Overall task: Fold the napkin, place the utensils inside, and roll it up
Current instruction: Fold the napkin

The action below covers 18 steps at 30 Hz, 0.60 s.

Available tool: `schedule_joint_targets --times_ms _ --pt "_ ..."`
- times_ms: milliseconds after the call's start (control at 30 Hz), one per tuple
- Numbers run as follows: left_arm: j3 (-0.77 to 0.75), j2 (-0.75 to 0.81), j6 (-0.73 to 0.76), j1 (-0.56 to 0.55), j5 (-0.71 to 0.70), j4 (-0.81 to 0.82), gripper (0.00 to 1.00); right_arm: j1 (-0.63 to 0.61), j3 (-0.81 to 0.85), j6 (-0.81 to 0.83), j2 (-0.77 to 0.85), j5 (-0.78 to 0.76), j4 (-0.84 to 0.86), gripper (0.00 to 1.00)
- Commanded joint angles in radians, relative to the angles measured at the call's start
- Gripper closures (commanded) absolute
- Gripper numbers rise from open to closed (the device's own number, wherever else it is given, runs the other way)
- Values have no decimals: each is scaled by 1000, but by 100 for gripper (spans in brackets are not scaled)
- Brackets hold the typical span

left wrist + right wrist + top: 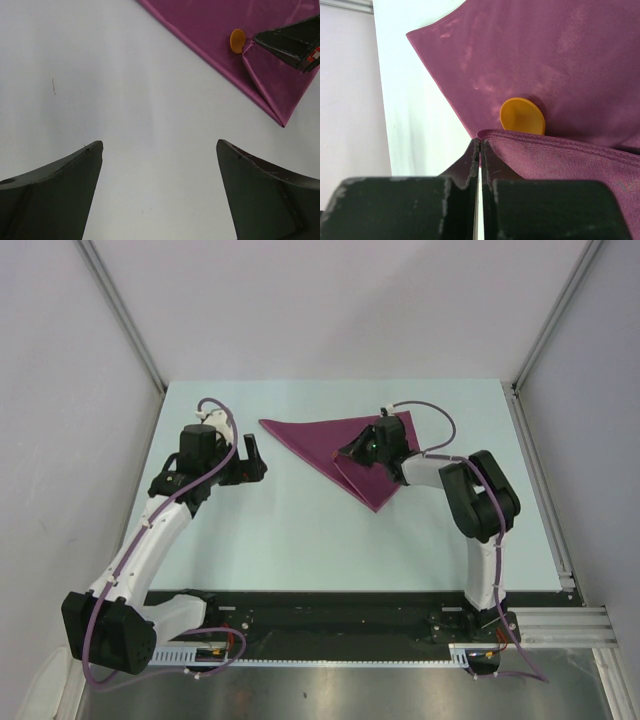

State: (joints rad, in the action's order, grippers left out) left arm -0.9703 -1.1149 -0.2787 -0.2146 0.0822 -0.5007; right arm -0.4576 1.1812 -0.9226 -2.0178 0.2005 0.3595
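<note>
The table (300,540) lies bare between the arms and across its near half, so a gripper can pass freely there. The napkin (310,438) covers the far middle. The right gripper (350,454) is pinched on a raised fold of it, and its arm bars the approach from the right. A utensil (522,116) pokes out just beside that pinch. The left gripper (250,455), jaws wide, hangs over bare table left of the napkin. Walls (70,440) close in the left, far and right sides.

Pale table (300,540), grey walls (60,360), alu rail (560,622).
</note>
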Motion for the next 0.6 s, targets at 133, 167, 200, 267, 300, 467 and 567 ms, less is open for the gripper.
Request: schedule_joint_targets --times_ms 133,167,200,267,300,467,567 --pt "2 1 16 7 1 7 0 -18 69 19 -48 -3 -1 100" --pt "2 3 16 7 1 7 0 -19 75 18 -50 -3 -2 100" --pt "2 1 16 7 1 7 0 -21 80 18 -56 0 -7 100" --pt "2 1 16 7 -1 7 0 -26 86 18 -62 -1 -10 100" --pt "4 3 16 7 1 8 0 -29 87 18 -67 -1 -10 100" --pt "2 3 16 7 1 7 0 -39 104 19 -81 -3 -22 100" --pt "1 1 16 7 2 5 1 -44 109 18 -90 -3 -24 100"
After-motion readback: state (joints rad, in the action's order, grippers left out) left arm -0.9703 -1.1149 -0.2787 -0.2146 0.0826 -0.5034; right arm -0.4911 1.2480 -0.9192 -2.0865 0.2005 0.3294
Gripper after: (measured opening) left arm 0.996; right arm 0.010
